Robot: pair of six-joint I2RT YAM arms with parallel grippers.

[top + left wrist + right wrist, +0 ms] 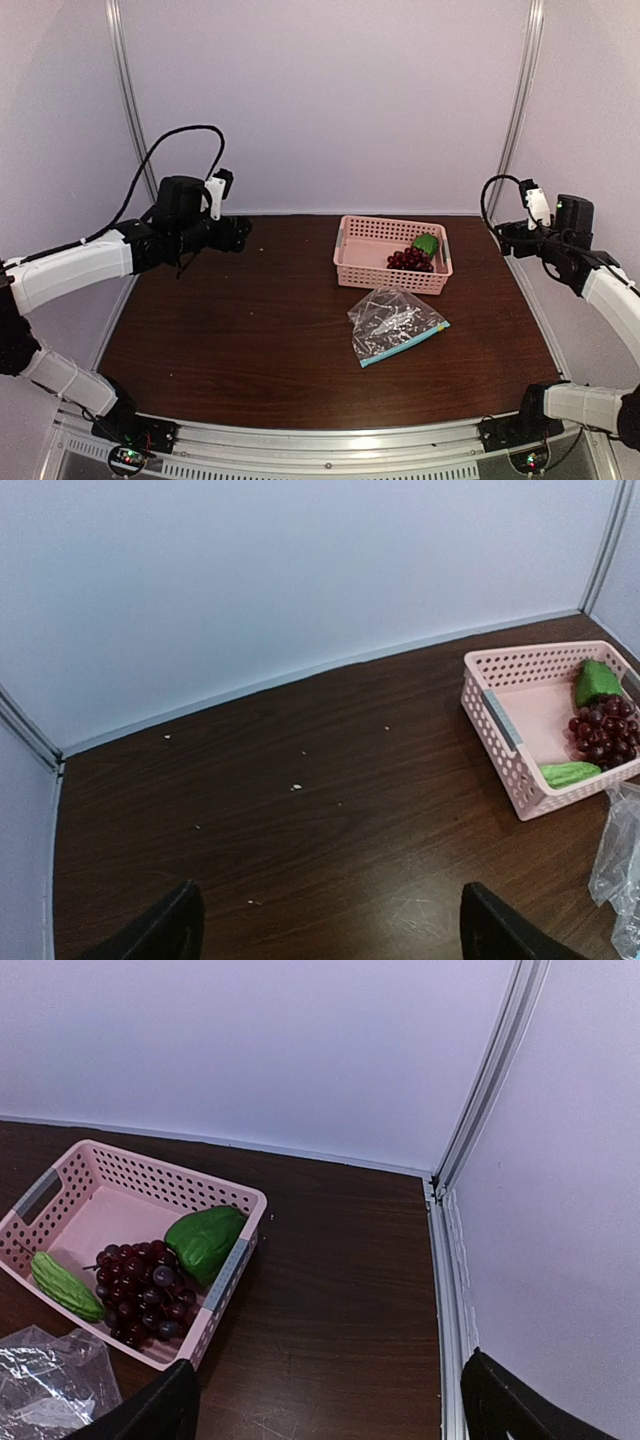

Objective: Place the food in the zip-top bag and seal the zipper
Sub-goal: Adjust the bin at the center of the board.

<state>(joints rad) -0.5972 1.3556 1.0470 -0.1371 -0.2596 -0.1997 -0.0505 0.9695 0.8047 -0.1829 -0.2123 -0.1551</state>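
**Ana:** Where is the food sitting?

**Ben:** All of it is lying in the pink basket (390,280), toward the back of the surface (230,330), just right of centre. The grapes (145,1295) are bunching at the basket's right end. A plump green vegetable (205,1242) is leaning on them in the corner, and a small cucumber (65,1285) is lying just beside them.

**Ana:** And the bag?

**Ben:** The bag (393,322) is lying flat just beside the basket, on the side nearer the arms. The zipper (408,346) is running along the edge that faces the arms, which is probably keeping the mouth within their reach. The plastic is so crinkled in the overhead view that he cannot tell whether the mouth is open or pressed closed.

**Ana:** What are the arms doing?

**Ben:** Neither one is touching anything. The left end effector (330,935) is hanging raised over the far left of the surface, well apart from the basket, with its fingers spread wide and gripping nothing. The right end effector (335,1410) is hovering near the right wall, off the basket's right end, and it is spread and empty too.

**Ana:** So nothing is packed yet?

**Ben:** It is looking that way, since no food is in the bag. He is judging that the right arm, being nearer, is better placed to pick the grapes. The left would be holding the bag's mouth open, because thin plastic tends to collapse.
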